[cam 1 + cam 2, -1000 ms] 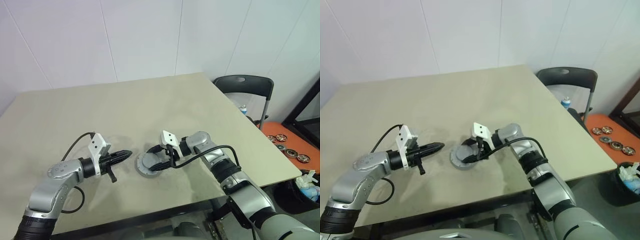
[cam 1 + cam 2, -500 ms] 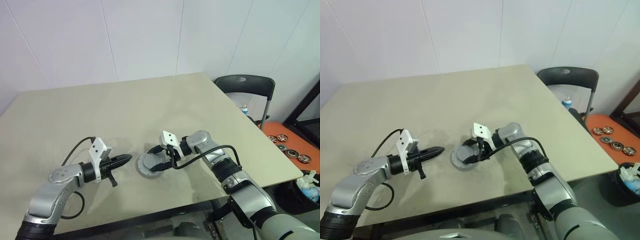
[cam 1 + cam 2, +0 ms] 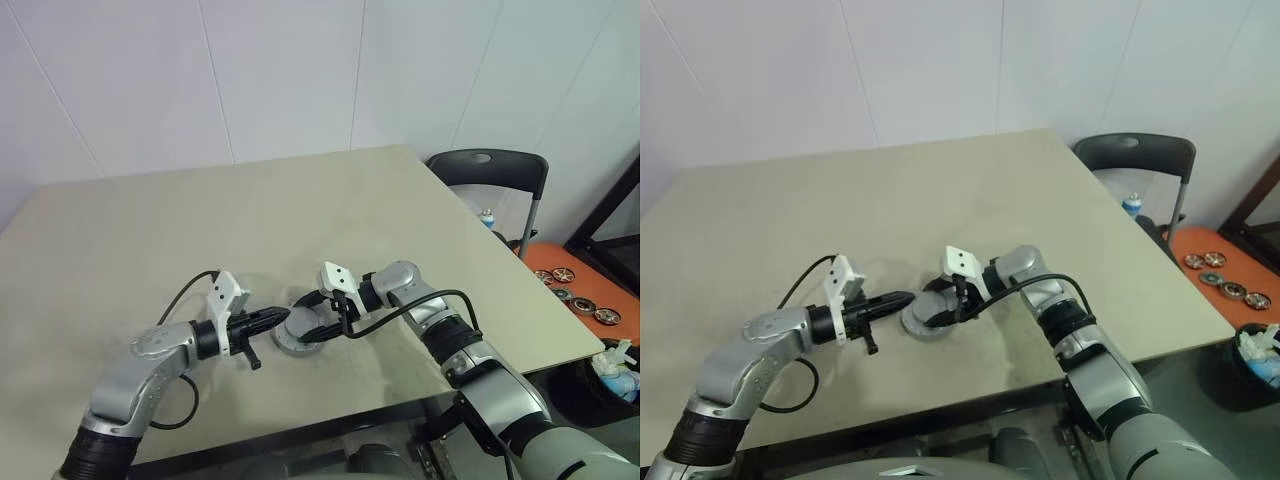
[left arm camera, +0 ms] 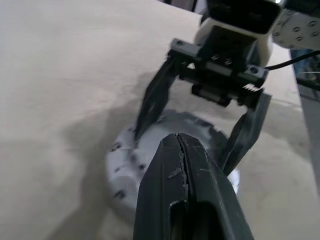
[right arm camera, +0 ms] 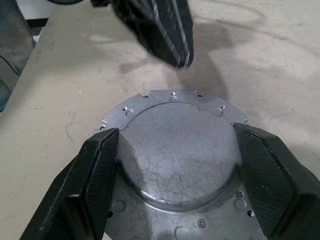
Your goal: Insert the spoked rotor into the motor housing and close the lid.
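Note:
The motor housing (image 3: 293,338) lies on the table with the lid (image 5: 177,150) shut over it, plain grey face up. My right gripper (image 3: 308,330) straddles it from the right. Its two black fingers (image 5: 100,175) press against opposite sides of the raised grey top. My left gripper (image 3: 276,317) is shut and holds nothing. It points right, with its tip just off the housing's left rim (image 4: 120,160) and slightly above it. The spoked rotor is hidden.
The beige table (image 3: 300,210) stretches behind and to the left of the housing. A black chair (image 3: 490,170) stands past the table's right edge. Beside it, an orange surface (image 3: 560,262) holds small wheel-like discs. A bin (image 3: 612,368) sits lower right.
My left gripper has moved right across the table, still shut, until its tip reached the housing's left rim. The right gripper and the housing have stayed put.

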Controlling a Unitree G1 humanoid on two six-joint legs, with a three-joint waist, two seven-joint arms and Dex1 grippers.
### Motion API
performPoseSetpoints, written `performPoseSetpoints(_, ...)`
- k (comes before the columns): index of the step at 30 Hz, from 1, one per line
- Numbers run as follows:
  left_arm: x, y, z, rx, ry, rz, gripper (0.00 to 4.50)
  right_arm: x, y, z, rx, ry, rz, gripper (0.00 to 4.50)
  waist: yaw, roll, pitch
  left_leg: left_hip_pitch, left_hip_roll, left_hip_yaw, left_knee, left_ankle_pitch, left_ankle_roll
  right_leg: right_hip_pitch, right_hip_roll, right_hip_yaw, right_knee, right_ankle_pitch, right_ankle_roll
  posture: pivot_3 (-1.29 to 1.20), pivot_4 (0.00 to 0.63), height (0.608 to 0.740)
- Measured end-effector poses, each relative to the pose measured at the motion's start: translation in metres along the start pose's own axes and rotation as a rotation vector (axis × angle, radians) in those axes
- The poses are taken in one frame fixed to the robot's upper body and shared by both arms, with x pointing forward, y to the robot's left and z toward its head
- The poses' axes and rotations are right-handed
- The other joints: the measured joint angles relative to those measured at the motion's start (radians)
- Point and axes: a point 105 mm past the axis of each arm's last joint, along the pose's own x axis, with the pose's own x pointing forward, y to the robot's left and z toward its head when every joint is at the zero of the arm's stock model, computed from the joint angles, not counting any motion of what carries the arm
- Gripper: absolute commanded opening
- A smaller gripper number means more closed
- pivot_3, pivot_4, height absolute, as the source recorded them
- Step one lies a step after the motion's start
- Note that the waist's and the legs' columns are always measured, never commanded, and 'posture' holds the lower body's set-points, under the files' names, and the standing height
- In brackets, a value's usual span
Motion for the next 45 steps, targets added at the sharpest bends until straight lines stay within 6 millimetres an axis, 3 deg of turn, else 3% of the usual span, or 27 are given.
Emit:
performPoseSetpoints(7, 0.010, 0.001, -0.014, -0.029, 0.051, -0.012, 0.00, 0.000, 0.000, 0.000, 0.002, -0.004, -0.004, 3.18, -0.001, 0.000, 0.000, 0.000, 0.000, 0.000, 0.000, 0.000, 0.000, 0.000, 0.000, 0.000, 0.000, 0.000, 0.000, 0.00, 0.000, 0.740)
performPoseSetpoints(28, 0.021, 0.001, -0.014, -0.011, 0.037, -0.002, 0.00, 0.000, 0.000, 0.000, 0.017, -0.002, -0.014, 3.18, -0.001, 0.000, 0.000, 0.001, 0.000, 0.000, 0.000, 0.000, 0.000, 0.001, 0.000, 0.000, 0.000, 0.000, 0.000, 0.00, 0.000, 0.740)
performPoseSetpoints(32, 0.020, 0.001, -0.014, -0.008, 0.038, -0.001, 0.00, 0.000, -0.003, -0.001, 0.011, -0.008, -0.041, 4.48, -0.001, 0.000, 0.000, 0.001, 0.000, 0.000, 0.000, 0.000, 0.000, 0.001, 0.000, 0.000, 0.000, 0.000, 0.000, 0.00, 0.000, 0.740)
performPoseSetpoints(45, 0.021, 0.004, -0.011, 0.007, 0.038, 0.001, 0.00, -0.004, -0.008, 0.001, 0.090, -0.010, -0.058, 4.48, 0.000, 0.001, 0.001, 0.000, 0.000, -0.001, 0.000, 0.000, 0.000, 0.000, 0.000, 0.000, 0.000, 0.000, 0.000, 0.00, 0.000, 0.740)
